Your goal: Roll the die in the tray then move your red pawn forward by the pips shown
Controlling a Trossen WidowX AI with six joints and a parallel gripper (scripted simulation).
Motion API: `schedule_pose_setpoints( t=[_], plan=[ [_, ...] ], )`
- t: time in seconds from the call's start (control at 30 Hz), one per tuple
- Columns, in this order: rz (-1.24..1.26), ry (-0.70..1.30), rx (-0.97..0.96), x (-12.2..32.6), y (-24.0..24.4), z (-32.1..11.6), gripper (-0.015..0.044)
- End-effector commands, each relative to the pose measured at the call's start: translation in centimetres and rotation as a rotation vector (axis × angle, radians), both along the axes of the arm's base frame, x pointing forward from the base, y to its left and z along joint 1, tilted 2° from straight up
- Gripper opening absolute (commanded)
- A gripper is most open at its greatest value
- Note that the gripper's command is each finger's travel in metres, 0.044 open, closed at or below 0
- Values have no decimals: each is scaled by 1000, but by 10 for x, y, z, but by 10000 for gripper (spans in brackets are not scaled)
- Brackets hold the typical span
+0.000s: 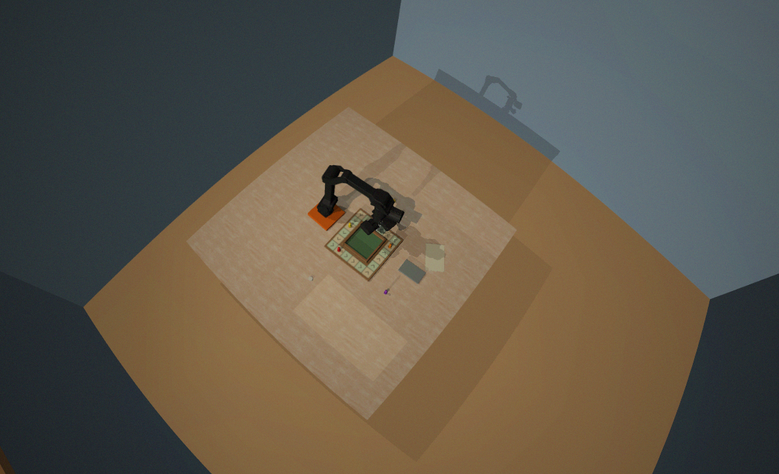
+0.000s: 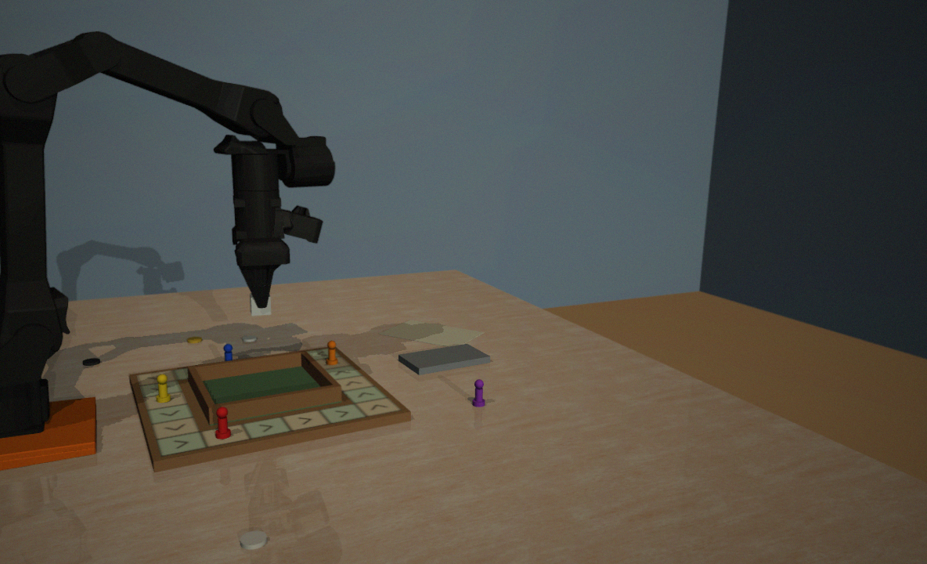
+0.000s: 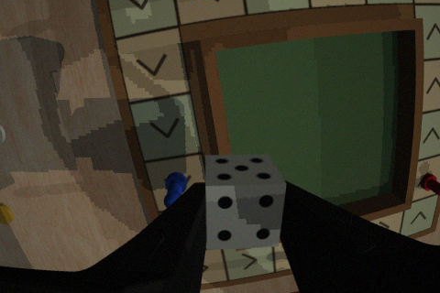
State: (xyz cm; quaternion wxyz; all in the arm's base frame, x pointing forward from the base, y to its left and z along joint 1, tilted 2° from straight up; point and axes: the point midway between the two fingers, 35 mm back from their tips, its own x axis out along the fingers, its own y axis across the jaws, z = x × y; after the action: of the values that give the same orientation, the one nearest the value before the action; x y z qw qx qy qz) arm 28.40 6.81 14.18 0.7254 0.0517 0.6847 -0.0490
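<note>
You have the first part done: in the wrist view your gripper (image 1: 371,228) (image 2: 261,306) (image 3: 240,193) is closed on the die (image 2: 261,309) (image 3: 244,203), which sits at lower centre of the frame between the fingertips, off the table. You haven't made the roll; the tray (image 1: 366,259) (image 2: 281,405) (image 3: 418,114), its green floor right of centre in that view, has no die in it. So the drop, the count, the pawn's move and backing off all remain, and the faces you see now shouldn't count. The die hangs above the board's far side in the exterior view, so you'll likely need to shift further over the tray before letting go. Your red pawn (image 1: 339,249) (image 2: 222,423) (image 3: 430,183) stands on its square, left of centre low in the exterior view, well apart from the gripper.
</note>
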Motion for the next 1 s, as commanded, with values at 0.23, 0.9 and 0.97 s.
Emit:
schedule_pose_setpoints(
  t=[0.23, 0.9, 0.97],
  plan=[
    [95, 0, -7, -11, -57, -15, 0],
    [122, -389, -45, -10, -72, -24, 0],
    [121, -457, -50, -9, -72, -25, 0]
  ],
)
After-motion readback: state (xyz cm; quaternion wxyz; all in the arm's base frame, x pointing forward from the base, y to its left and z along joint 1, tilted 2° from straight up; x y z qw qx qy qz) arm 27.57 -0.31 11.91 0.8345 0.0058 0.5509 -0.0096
